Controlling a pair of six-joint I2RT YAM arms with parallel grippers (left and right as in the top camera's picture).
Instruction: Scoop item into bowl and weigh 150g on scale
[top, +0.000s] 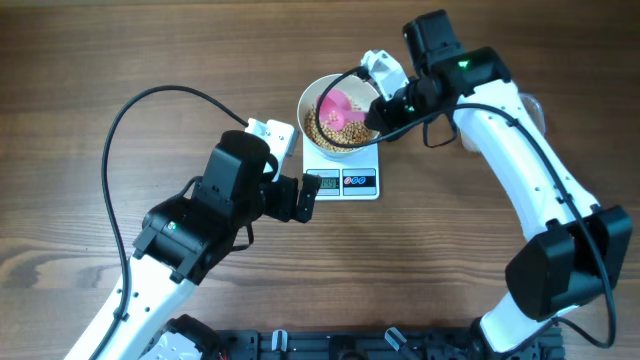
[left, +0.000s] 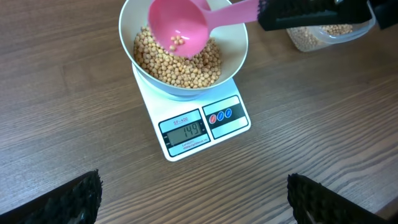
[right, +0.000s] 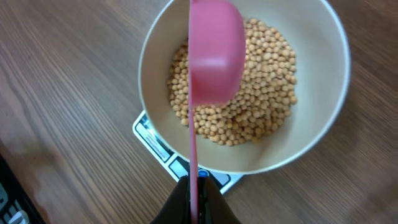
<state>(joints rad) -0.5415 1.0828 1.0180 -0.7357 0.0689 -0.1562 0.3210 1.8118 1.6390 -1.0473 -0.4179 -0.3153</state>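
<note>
Your right tool (right: 193, 196) is clamped on the handle of the pink scoop (left: 179, 28). The scoop's cup hangs over the bowl (left: 235, 46), tilted, with a few beans in it. The bowl sits on the scale (left: 198, 127), centred toward its back edge. It holds a heap of tan beans (left: 180, 65) across its bottom. The scale's display appears to read 149. Your left tool (top: 306, 197) has its fingers spread wide, empty, high over the worktop (left: 74, 124) just in front of the scale. A clear tub (left: 326, 34) with more beans stands behind the right arm.
</note>
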